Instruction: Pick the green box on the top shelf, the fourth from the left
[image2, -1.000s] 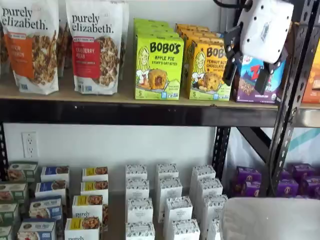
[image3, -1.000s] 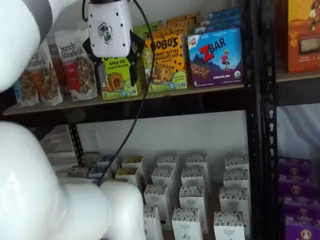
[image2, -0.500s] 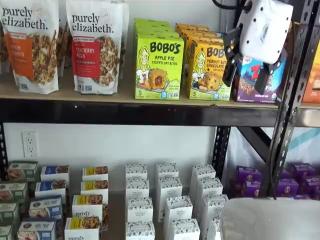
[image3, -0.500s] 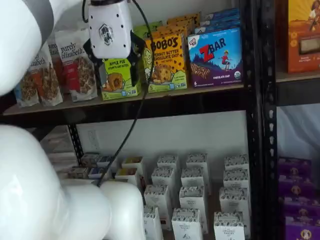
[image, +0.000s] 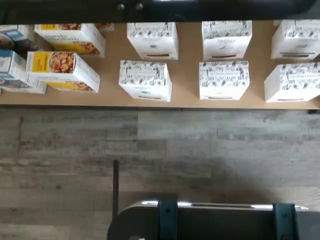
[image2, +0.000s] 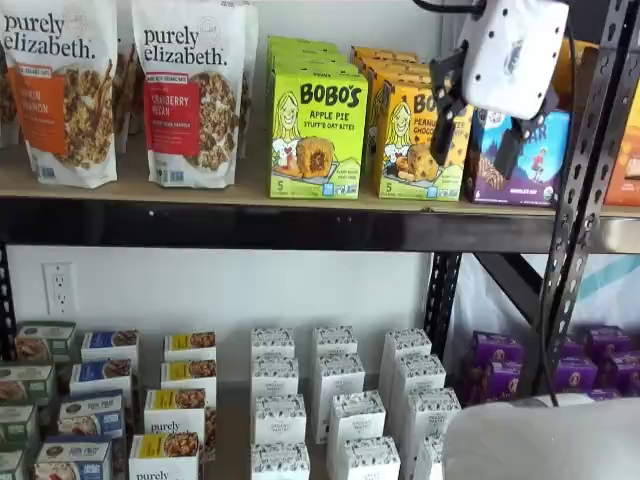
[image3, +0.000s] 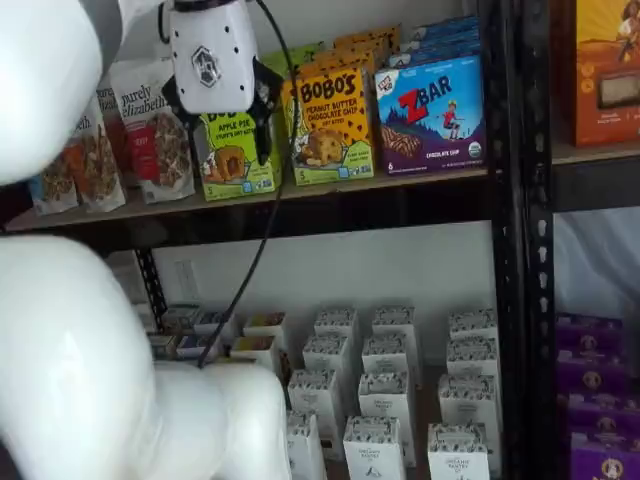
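My gripper (image2: 478, 150) hangs with its jaws spread apart and empty, in front of the top shelf (image2: 250, 225). The green box (image2: 317, 133) stands upright on this shelf, just beside the yellow-orange Bobo's box (image2: 415, 140), not touched by me.

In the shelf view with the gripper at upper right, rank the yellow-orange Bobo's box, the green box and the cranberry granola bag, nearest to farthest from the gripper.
The gripper hangs open at the top shelf's right.
1. Yellow-orange Bobo's box, just to its left.
2. Green box, mid-shelf.
3. Cranberry granola bag, farthest left.
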